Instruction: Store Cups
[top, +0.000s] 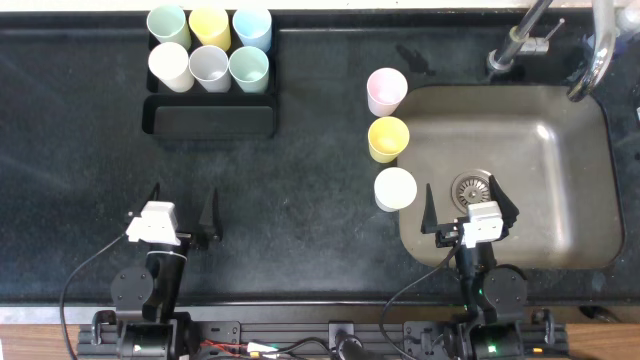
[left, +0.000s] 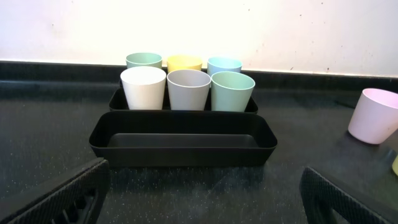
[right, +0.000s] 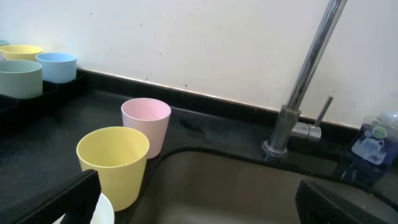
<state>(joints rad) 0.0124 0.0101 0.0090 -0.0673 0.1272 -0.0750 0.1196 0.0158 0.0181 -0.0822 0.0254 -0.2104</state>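
Three loose cups stand upright in a row along the sink's left rim: a pink cup (top: 386, 90) (right: 146, 123) (left: 374, 116) farthest back, a yellow cup (top: 388, 138) (right: 114, 163) in the middle, a white cup (top: 395, 188) nearest. A black tray (top: 263, 60) (left: 118, 99) at the back left holds several cups. In front of it lies an empty black tray (top: 210, 120) (left: 183, 140). My left gripper (top: 182, 212) (left: 205, 193) is open over the counter, in front of the trays. My right gripper (top: 466, 208) (right: 199, 202) is open above the sink's front left corner, beside the white cup.
The steel sink (top: 560, 210) takes up the right side, with a drain (top: 472, 187) and a tap (top: 530, 35) (right: 305, 87) behind it. A soap bottle (right: 374, 144) stands at the back right. Dark counter (top: 310, 200) lies bare between the trays and the cups.
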